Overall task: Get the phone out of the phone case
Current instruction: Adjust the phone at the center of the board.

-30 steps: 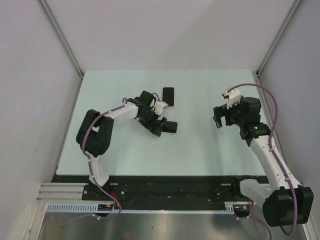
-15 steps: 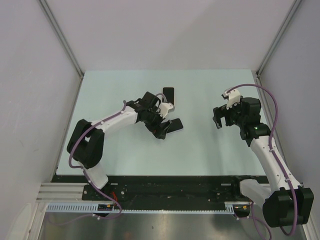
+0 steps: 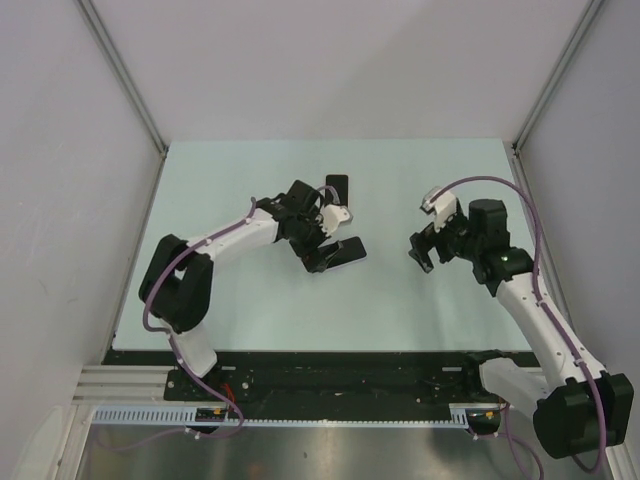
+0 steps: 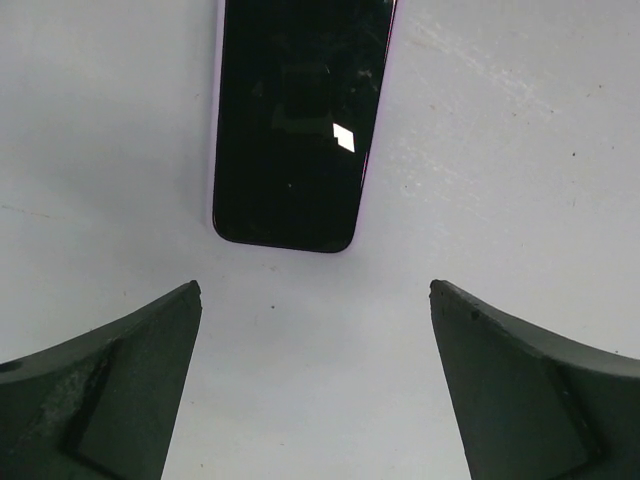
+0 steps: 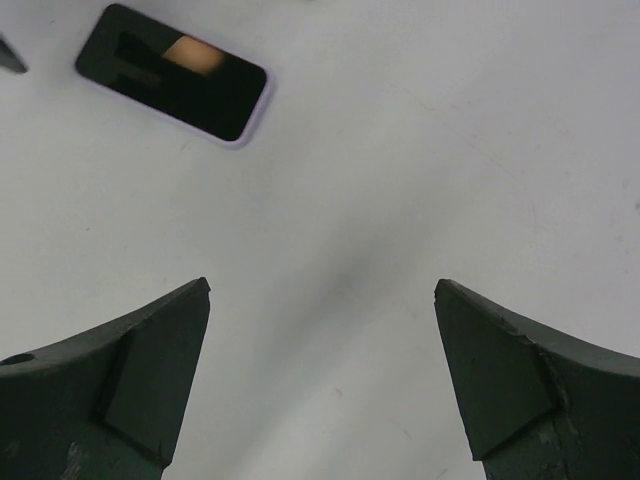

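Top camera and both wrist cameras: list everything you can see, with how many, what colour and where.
phone: one, black screen, lying flat, beyond centre
phone case: one, lilac, rim showing around the phone
table: one, pale green, under everything
cables: two, purple, one on the left, one on the right
left gripper: one, black fingers, open, empty, just short of the phone
right gripper: one, black fingers, open, empty, right of centre

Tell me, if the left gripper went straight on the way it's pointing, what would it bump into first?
Probably the phone, lying flat just ahead of the open left gripper, with nothing between them. If it angles downward, the bare table could come first.
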`<state>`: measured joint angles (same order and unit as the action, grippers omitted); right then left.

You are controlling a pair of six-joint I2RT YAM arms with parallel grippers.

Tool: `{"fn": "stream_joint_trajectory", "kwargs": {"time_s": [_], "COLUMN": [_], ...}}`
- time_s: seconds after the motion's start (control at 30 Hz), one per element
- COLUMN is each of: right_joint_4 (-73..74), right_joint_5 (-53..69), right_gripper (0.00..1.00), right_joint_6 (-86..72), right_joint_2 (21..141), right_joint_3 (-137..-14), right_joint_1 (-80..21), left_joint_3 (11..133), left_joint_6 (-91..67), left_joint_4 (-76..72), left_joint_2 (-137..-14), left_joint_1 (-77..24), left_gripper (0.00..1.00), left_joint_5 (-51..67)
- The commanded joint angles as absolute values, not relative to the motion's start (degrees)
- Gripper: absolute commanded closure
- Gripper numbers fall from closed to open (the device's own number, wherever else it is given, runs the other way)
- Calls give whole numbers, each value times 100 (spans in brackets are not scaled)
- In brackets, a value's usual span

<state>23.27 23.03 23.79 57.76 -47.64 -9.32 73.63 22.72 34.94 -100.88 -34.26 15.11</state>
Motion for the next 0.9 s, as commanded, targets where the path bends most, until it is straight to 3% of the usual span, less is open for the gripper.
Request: {"fn": "stream_joint_trajectory", "kwargs": {"time_s": [0.0,0.2,0.43,0.73,0.87], "right_joint_4": [2505,2381,4057,6826,6944], "right_joint_5": [2383,2871,3832,3174,2787], "right_gripper": [0,0,0,0,0], "right_joint_6": [3338,4560,5782,7251,7444], "right_joint_2": [5800,6274,8669,11616,12164], "right_joint_3": [-4764,-5105,-7292,-10726,-11083], "right_joint_1": [-1607,-2136,-2241,-2926,-3172], "left_joint_3": [7488,7261,6522,6074,6073], "left_joint_6": [2867,2391,2145,1635,1486], "left_joint_4": [3480,3463,3252,2883,2795], "left_joint_2": [-9958,-9388,-8447,-7867,-7814], "left_joint_1": [-3226,-2436,-1619,-924,-502], "left_gripper": [0,0,0,0,0], "left_joint_5": [1810,2539,2751,2583,2830]}}
